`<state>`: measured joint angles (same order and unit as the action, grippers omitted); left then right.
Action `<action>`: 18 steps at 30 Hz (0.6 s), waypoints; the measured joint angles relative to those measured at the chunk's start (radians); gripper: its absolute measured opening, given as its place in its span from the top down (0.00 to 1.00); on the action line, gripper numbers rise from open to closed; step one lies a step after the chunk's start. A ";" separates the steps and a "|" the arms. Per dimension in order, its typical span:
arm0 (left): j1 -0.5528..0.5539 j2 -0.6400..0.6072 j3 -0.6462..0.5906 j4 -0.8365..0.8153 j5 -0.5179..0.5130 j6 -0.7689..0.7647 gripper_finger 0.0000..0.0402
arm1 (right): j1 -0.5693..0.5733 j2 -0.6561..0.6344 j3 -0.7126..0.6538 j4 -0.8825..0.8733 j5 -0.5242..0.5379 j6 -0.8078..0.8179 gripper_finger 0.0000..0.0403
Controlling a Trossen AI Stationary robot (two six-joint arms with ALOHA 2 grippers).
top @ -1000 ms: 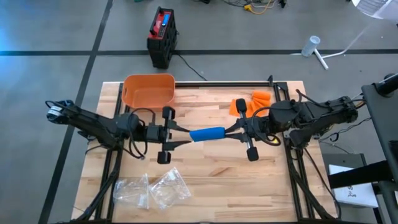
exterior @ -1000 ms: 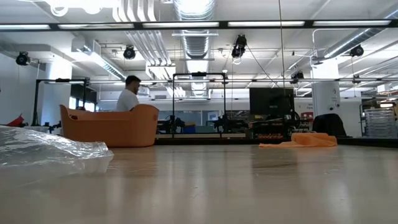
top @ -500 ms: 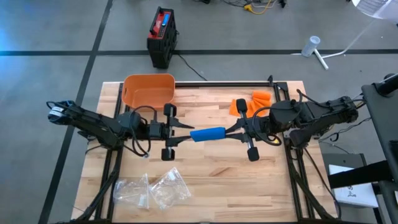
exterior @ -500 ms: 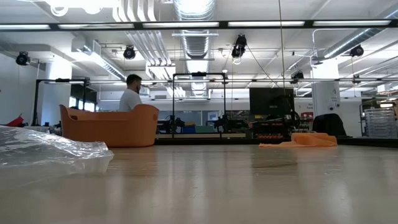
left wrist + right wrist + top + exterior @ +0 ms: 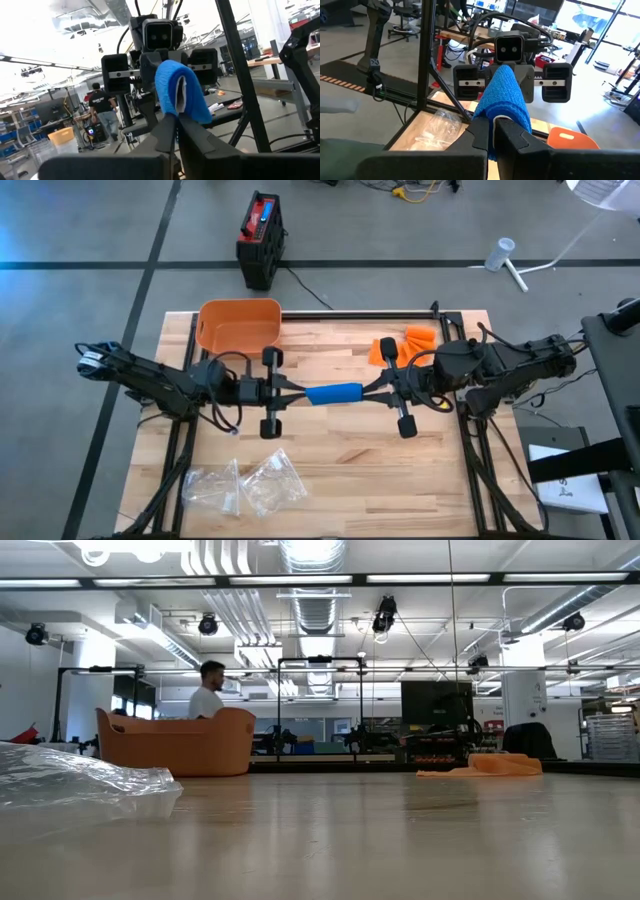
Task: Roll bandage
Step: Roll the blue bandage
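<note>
A blue bandage (image 5: 333,393), a short thick roll, hangs level above the middle of the table between my two grippers. My left gripper (image 5: 298,393) is shut on its left end, and my right gripper (image 5: 368,390) is shut on its right end. In the left wrist view the bandage (image 5: 177,90) stands just beyond my left gripper (image 5: 176,129), with the right arm's camera behind it. In the right wrist view the bandage (image 5: 504,92) runs away from my right gripper (image 5: 493,127) toward the left arm. My left gripper pinches the bandage's left end (image 5: 176,112) between its two fingers. It comes in about level from the table's left, fingers along the roll. The bandage is lifted clear of the table. My right gripper pinches the bandage's right end (image 5: 501,116) between its two fingers, about level from the table's right, fingers along the roll. The roll stretches straight from it to the other gripper, clear of the table.
An orange basket (image 5: 238,325) stands at the far left of the table. Orange cloth pieces (image 5: 405,343) lie at the far right. Clear plastic bags (image 5: 245,485) lie near the front left edge. A person (image 5: 208,700) moves in the room behind the basket.
My left gripper has shut on the bandage's left end, where its fingers stood apart around it a second ago. The bandage, which sloped a little before, now sits level between the two grippers.
</note>
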<state>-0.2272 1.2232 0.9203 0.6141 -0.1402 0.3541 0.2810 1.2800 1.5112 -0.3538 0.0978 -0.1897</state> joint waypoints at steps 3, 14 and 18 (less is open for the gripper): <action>0.000 0.000 0.000 0.005 0.000 0.001 0.99 | 0.000 0.000 0.000 0.002 -0.011 0.007 0.99; 0.021 0.040 0.001 0.107 -0.090 -0.004 1.00 | -0.001 0.011 0.000 0.040 -0.069 0.065 0.99; 0.052 0.050 0.001 0.129 -0.104 -0.006 1.00 | 0.000 0.019 0.000 0.037 -0.127 0.093 0.99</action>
<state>-0.1755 1.2735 0.9215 0.7427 -0.2443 0.3480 0.2806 1.2993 1.5113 -0.3170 -0.0288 -0.0964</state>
